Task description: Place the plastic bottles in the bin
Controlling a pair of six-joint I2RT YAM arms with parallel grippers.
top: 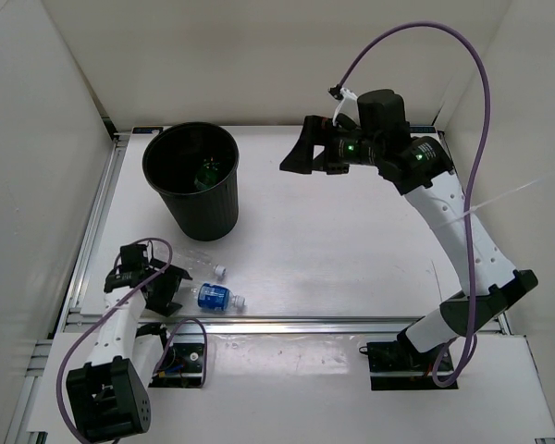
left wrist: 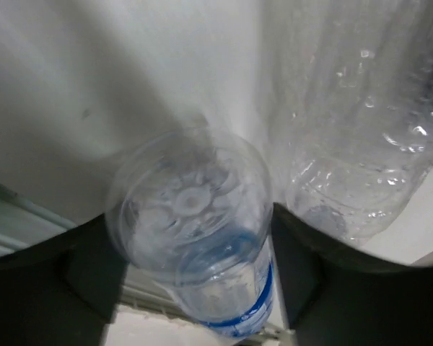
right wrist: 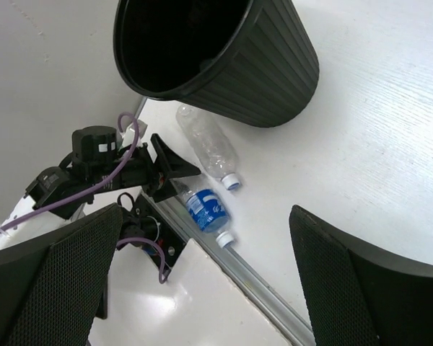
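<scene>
A clear bottle with a blue label [top: 215, 297] [right wrist: 206, 209] lies on the table by the front rail, its cap pointing right. My left gripper [top: 166, 289] [left wrist: 191, 238] is closing on its base end, one black finger at each side of the bottle [left wrist: 191, 209]. A plain clear bottle [top: 196, 269] [left wrist: 353, 130] [right wrist: 206, 144] lies just beyond it, untouched. The black bin [top: 203, 217] [right wrist: 260, 79] stands upright behind them, with a green bottle [top: 206, 174] inside. My right gripper [top: 296, 155] [right wrist: 206, 216] hangs open and empty high over the table's middle, to the right of the bin.
An aluminium rail [top: 351, 324] [right wrist: 274, 288] runs along the table's front edge, right beside the labelled bottle. White walls close off the left, back and right sides. A purple cable [top: 83, 347] loops along the left arm.
</scene>
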